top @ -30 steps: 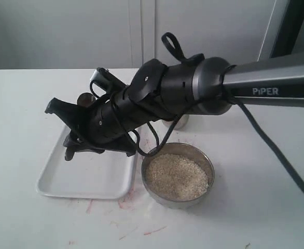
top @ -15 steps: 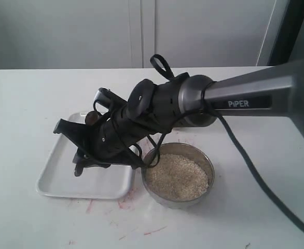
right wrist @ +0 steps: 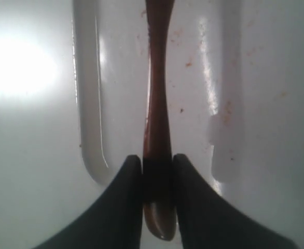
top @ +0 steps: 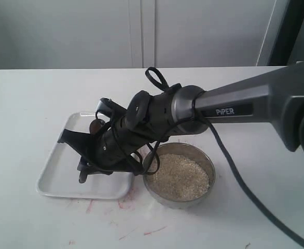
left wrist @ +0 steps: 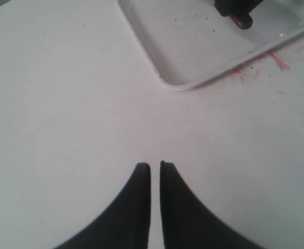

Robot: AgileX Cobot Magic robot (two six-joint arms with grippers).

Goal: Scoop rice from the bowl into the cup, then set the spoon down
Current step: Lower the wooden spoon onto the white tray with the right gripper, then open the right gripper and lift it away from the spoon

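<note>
My right gripper (right wrist: 157,158) is shut on the end of the dark reddish-brown wooden spoon (right wrist: 157,98), whose handle runs out over the white tray (right wrist: 88,104). In the exterior view that gripper (top: 82,172) reaches across and hangs low over the tray (top: 58,182), with part of the spoon (top: 96,125) showing above it. The wide steel bowl (top: 206,161) holds a heap of pale rice (top: 177,176) just right of the tray. The cup is hidden behind the right arm. My left gripper (left wrist: 155,166) hovers over bare table, shut on nothing.
In the left wrist view the tray's corner (left wrist: 183,78) lies ahead, with the spoon's tip (left wrist: 241,21) over it. Red smears (top: 126,199) mark the white table near the tray and bowl. The right arm spans the table's middle.
The right arm has dropped and drawn nearer, bringing the held spoon lower over the tray. The cup, glimpsed earlier behind the arm, is now covered.
</note>
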